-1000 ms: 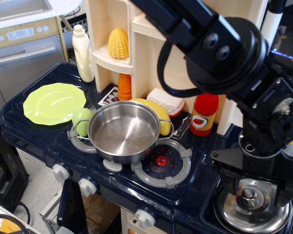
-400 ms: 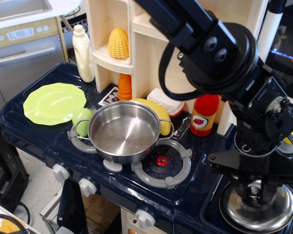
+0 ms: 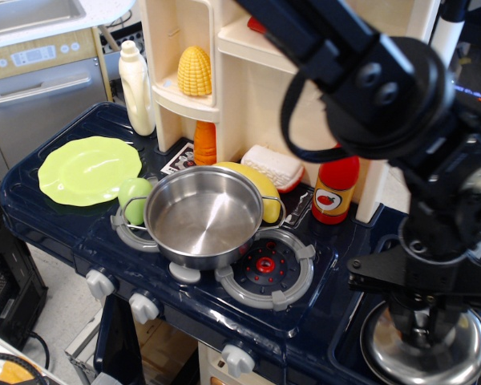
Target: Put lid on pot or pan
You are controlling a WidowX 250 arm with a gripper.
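Now lower over the lid [image 3: 426,350] than a second ago: gripper [image 3: 421,321] down onto the lid's centre, fingers [image 3: 402,315] straddling the spot where the knob showed earlier. Knob only partly visible between the black fingers; grip on it not discernible. Arm [image 3: 385,88] shifted rightward in the frame, big round joint now further right and more of the cream shelf wall uncovered. Lid itself slightly further right and lower in the frame than at the start, much of its shiny top showing around the gripper.
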